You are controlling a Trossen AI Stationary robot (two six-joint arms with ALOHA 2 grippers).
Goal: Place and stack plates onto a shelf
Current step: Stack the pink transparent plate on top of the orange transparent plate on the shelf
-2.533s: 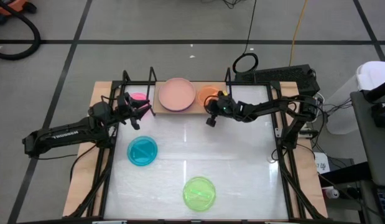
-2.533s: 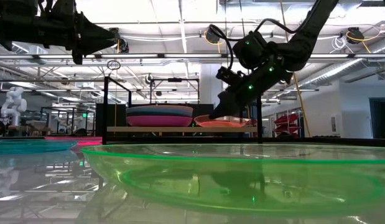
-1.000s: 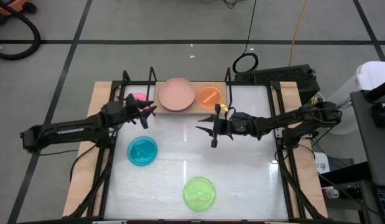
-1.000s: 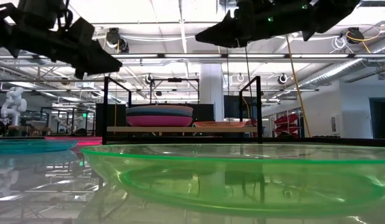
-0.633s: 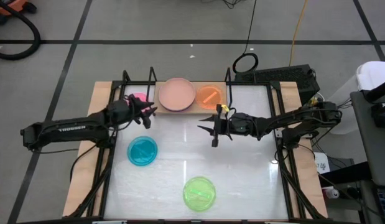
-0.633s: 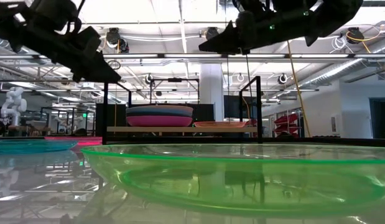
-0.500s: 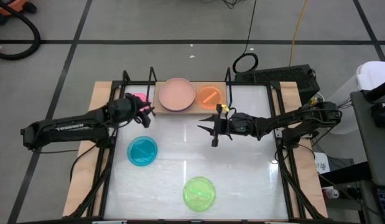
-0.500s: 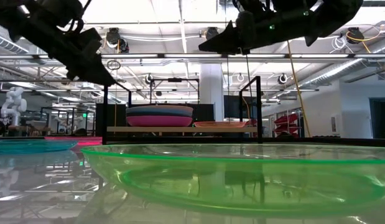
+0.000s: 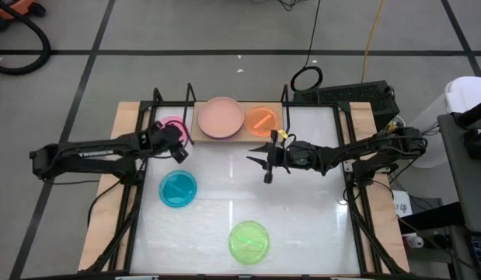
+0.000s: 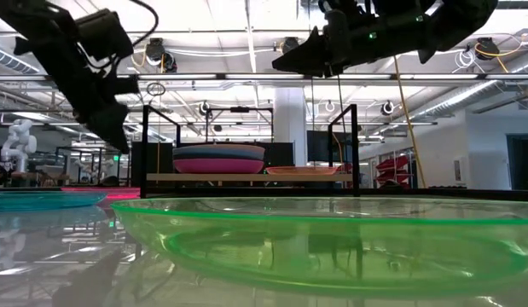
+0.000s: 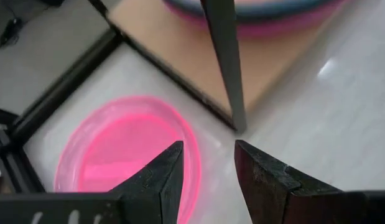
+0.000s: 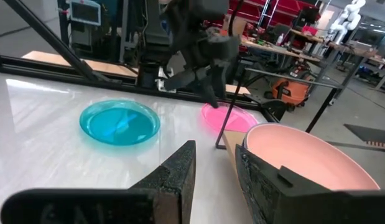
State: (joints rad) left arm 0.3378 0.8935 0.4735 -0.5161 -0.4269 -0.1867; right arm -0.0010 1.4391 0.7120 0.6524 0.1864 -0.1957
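The shelf (image 9: 224, 134) stands at the table's far edge. On its board sits a stack of larger plates (image 9: 221, 117) with a salmon-pink one on top, and an orange plate (image 9: 261, 119) lies to the right of the stack. A hot pink plate (image 11: 120, 155) lies flat on the table left of the shelf. My left gripper (image 11: 208, 168) hovers open above this plate's right rim, tipped downward, with nothing between its fingers. A teal plate (image 9: 178, 188) and a lime green plate (image 9: 249, 241) lie flat nearer the front. My right gripper (image 9: 263, 165) hangs open over the table's middle, well above it.
The shelf's black wire upright (image 11: 223, 59) rises close to my left gripper's fingers. Black frame rails (image 9: 135, 206) run along the table's left and right sides. Bare white tabletop (image 9: 302, 218) lies between the teal and lime plates and the right rail.
My left gripper has tipped from nearly level to pointing down and has come lower toward the hot pink plate beside the shelf's left end, staying open. My right gripper has risen, moved sideways and opened partway.
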